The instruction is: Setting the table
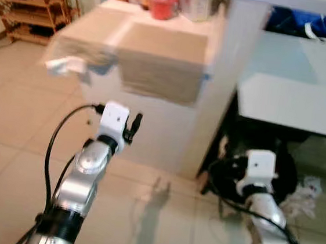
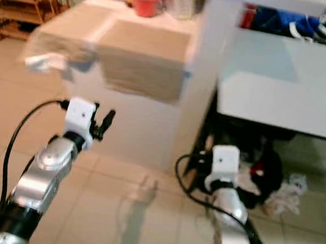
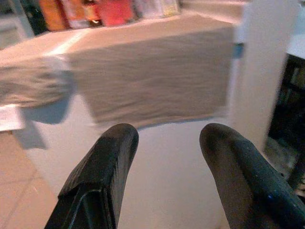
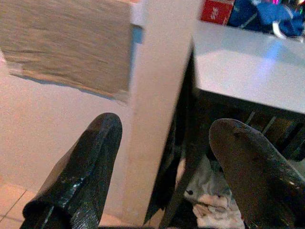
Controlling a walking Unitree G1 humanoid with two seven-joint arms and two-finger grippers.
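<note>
- Left end effector (image 3: 164, 157): fingers wide apart, nothing in it. It is up in front of the white tabletop (image 1: 161, 26), not touching.
- Right end effector (image 4: 164, 162): also wide open, holds nothing. It is low, near the gap between the white tabletop and the grey tabletop (image 1: 298, 84).
- Cloth (image 1: 163, 64): lies on the white tabletop and hangs over the front edge. A 2nd bunched bit droops at the left corner.
- Red cup (image 1: 161, 6) & other stuff sit at the back edge, blurry.
- Risk: pics are blurry, so robot is prob. walking. It could bump the white front w/ an arm.
- Risk: a finger could snag the hanging cloth and drag it off, maybe pulling the cup down too.
- Risk: black cables (image 1: 52, 145) on the arms could catch on a corner.
- Risk: rags on the floor (image 2: 286, 193) under the grey tabletop could trip a foot.
</note>
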